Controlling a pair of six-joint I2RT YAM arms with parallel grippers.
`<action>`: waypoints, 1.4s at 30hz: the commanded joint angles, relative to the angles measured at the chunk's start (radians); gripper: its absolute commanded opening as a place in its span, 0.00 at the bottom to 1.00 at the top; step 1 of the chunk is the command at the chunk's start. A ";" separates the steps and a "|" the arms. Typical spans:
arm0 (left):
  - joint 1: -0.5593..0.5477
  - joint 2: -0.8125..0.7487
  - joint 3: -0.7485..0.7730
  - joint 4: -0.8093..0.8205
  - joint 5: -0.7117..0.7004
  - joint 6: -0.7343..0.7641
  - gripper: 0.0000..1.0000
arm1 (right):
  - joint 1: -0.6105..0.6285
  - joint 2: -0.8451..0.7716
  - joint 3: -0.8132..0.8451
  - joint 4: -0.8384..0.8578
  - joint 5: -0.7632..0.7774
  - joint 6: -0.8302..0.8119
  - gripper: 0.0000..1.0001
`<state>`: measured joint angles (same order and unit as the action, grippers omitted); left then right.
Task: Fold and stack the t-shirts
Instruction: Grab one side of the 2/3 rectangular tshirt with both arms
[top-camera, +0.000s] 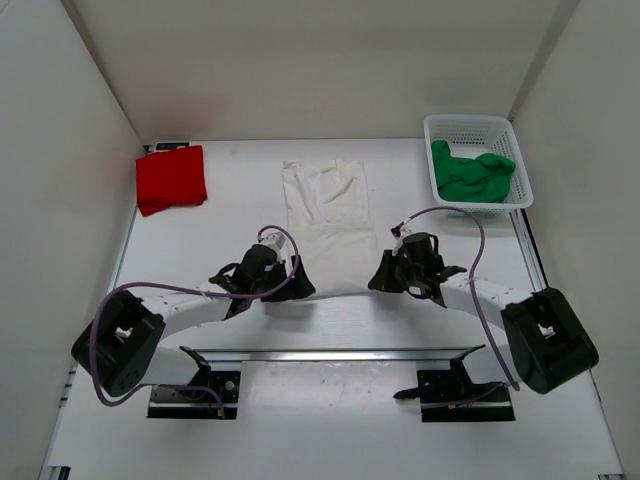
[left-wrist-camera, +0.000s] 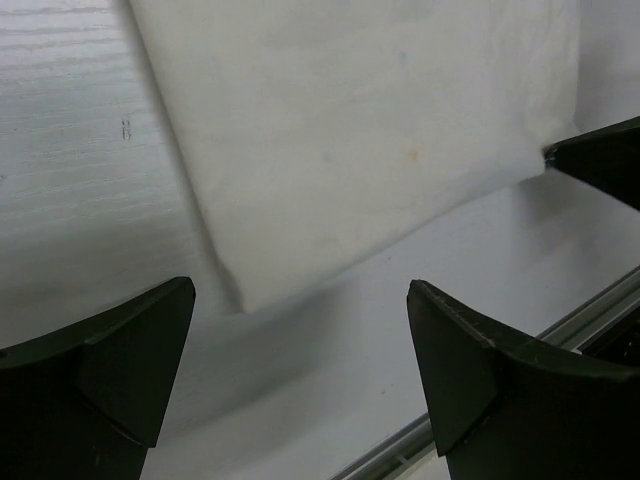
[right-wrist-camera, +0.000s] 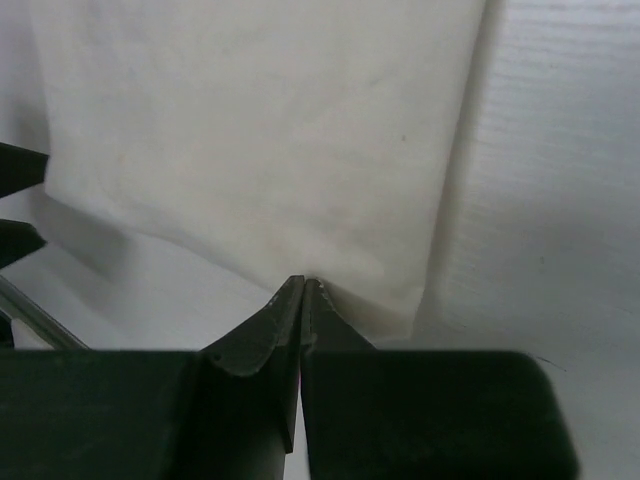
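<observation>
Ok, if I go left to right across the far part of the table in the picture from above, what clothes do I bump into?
red t-shirt, white t-shirt, green t-shirt in the white basket

The white t-shirt (top-camera: 328, 215) is plain, with one tiny yellowish spot. Left of it lies a plain bright red t-shirt (top-camera: 171, 178). Right of it, a plain green t-shirt (top-camera: 472, 176) sits in a white basket (top-camera: 470, 124) with a grid of little holes. The worktop (top-camera: 230, 200) under it is white with faint wood lines. Beside it, the left claw (left-wrist-camera: 300, 300) and the right claw (right-wrist-camera: 303, 285) are black.
</observation>
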<state>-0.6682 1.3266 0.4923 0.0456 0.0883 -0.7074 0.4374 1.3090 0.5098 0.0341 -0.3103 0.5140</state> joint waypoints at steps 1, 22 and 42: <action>0.012 -0.009 -0.014 0.030 0.015 -0.009 0.99 | -0.009 0.042 -0.051 0.093 -0.024 0.009 0.00; -0.005 0.060 -0.021 0.056 -0.047 -0.060 0.45 | -0.138 -0.056 -0.113 0.035 -0.019 0.027 0.37; -0.177 -0.228 -0.089 -0.242 -0.150 -0.081 0.00 | 0.188 -0.334 -0.290 -0.153 0.079 0.177 0.00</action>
<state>-0.7765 1.2236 0.4423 -0.0597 -0.0242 -0.7639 0.5304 1.1027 0.2920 0.0273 -0.2836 0.6094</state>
